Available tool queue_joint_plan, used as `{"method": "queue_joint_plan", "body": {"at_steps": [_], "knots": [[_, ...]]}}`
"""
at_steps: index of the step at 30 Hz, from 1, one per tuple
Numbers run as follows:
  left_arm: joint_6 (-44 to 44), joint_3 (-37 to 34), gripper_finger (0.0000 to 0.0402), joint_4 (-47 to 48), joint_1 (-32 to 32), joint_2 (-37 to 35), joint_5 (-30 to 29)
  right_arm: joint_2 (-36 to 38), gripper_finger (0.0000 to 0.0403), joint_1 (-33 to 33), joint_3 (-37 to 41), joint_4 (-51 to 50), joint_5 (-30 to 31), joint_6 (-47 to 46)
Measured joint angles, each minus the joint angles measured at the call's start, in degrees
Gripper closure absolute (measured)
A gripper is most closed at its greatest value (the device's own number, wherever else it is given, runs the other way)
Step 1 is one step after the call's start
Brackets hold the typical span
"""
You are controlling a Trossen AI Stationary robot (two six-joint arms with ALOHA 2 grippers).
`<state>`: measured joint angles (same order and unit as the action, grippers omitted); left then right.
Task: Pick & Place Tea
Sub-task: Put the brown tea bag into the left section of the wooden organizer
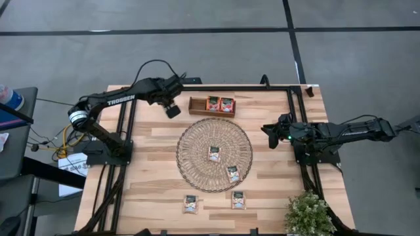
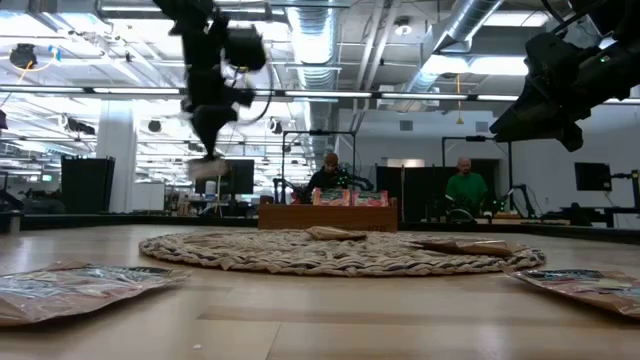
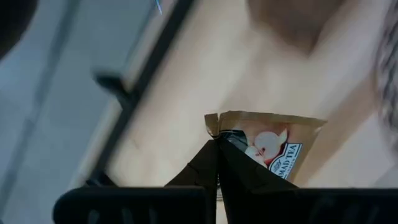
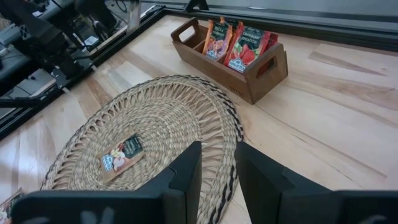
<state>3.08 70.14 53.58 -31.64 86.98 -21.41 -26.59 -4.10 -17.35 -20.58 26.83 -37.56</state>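
Observation:
My left gripper is up in the air just left of the brown wooden tray, shut on a pale beige tea sachet. This sachet also shows in the low view. The tray holds several red-orange sachets standing on edge. Two beige sachets lie flat on the round woven mat. Two more lie on the table near its front edge. My right gripper is open and empty above the table, right of the mat. My left gripper pinches the sachet between its two fingers at its sealed edge near one corner. The fingers point down. The sachet hangs below the fingertips, lifted clear of the table.
A small green plant stands at the table's near right corner. Black frame rails run along the left, right and far edges of the table. People sit in the room beyond the far edge.

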Motion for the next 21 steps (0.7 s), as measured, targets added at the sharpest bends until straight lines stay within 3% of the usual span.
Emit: {"method": "queue_joint_plan", "body": {"at_steps": [7,14,21], "knots": [[7.05,7.78,0.0401,-6.05,7.03,0.19,-7.99,0.0,0.031,0.0,0.01,0.0,0.02,0.02],[15.79,8.4,0.0401,-16.43,11.51,1.23,-14.47,-0.02,0.031,0.0,-0.01,0.01,0.11,0.02],[23.4,8.34,0.0401,-21.59,12.57,8.24,-16.66,0.0,0.031,0.0,0.0,0.03,0.13,0.02]]}}
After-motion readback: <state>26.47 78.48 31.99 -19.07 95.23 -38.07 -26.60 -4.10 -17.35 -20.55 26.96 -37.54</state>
